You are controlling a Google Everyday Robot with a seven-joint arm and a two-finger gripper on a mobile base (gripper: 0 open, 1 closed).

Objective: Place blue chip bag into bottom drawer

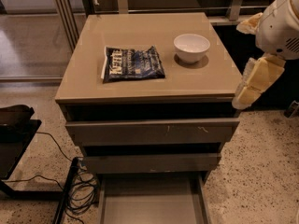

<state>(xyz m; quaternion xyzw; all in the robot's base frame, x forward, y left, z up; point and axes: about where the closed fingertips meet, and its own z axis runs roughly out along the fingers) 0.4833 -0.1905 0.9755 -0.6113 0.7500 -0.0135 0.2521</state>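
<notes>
The blue chip bag [133,63] lies flat on the left half of the cabinet top [140,31], its white edge to the left. The bottom drawer [150,202] is pulled out at the lower edge of the view, and its flat tray is empty. My gripper [244,96] hangs at the right, just off the cabinet's front right corner, well above the top. It points down and to the left, holds nothing, and is well apart from the bag.
A white bowl [191,47] stands on the cabinet top to the right of the bag. The two upper drawers [152,130] stick out slightly. Black cables [79,190] and a dark stand [14,129] lie on the floor at the left.
</notes>
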